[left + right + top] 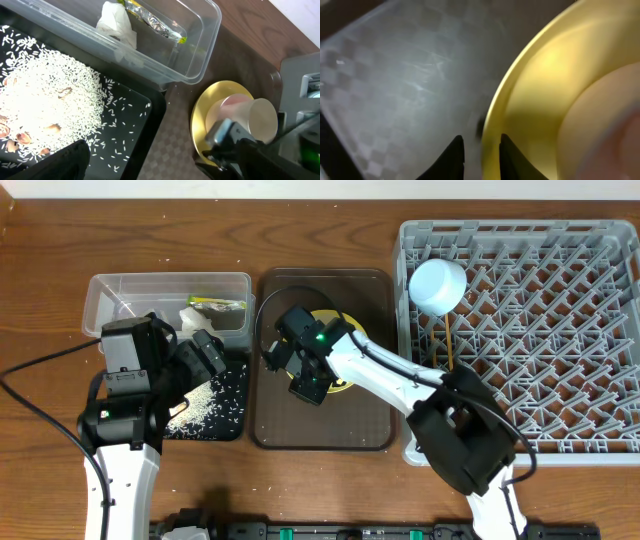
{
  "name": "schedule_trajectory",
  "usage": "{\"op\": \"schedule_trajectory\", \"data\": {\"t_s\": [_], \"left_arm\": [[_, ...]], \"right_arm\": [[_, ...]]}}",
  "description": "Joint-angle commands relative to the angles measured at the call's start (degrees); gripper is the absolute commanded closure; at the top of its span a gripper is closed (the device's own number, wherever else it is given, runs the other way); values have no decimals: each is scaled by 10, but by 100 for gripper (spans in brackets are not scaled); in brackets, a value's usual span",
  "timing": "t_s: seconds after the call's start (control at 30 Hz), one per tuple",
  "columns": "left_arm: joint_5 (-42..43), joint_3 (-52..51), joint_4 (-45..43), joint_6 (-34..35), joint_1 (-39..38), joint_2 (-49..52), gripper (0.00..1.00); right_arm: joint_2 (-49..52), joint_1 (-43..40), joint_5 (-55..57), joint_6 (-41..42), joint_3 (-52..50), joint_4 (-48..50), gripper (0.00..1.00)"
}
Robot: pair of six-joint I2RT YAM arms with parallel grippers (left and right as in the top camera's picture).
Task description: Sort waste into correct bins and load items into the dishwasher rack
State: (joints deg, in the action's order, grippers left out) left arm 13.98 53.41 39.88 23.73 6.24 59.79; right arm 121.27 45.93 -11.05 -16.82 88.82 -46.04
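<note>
On the brown tray, your right jaws stand apart astride the rim of the yellow plate, likely stiff and slick. Left jaws: wide open and empty.

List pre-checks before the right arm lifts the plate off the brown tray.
1. Right gripper open, fingers straddling the yellow plate rim: ok.
2. Plate free of loose load: not ok, the white cup stands upright on it.
3. Dishwasher rack has free pegs beside the white bowl: ok.
4. Left gripper away from the plate, over the black tray: ok.
5. Rim seated deep enough between the fingers: cannot tell.
</note>
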Motion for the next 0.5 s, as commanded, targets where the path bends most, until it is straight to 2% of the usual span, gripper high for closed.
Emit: {"op": "schedule_trajectory", "data": {"t_s": [0.0,0.23,0.47], "left_arm": [[-1,12,0,-7,2,1,4],[-1,12,0,-7,2,1,4],[-1,12,0,-7,2,1,4]], "right_arm": [[-63,5,-12,5,-2,0,74],[-128,5,14,5,-2,-1,72],[-132,0,85,5,-2,-11,81]]}}
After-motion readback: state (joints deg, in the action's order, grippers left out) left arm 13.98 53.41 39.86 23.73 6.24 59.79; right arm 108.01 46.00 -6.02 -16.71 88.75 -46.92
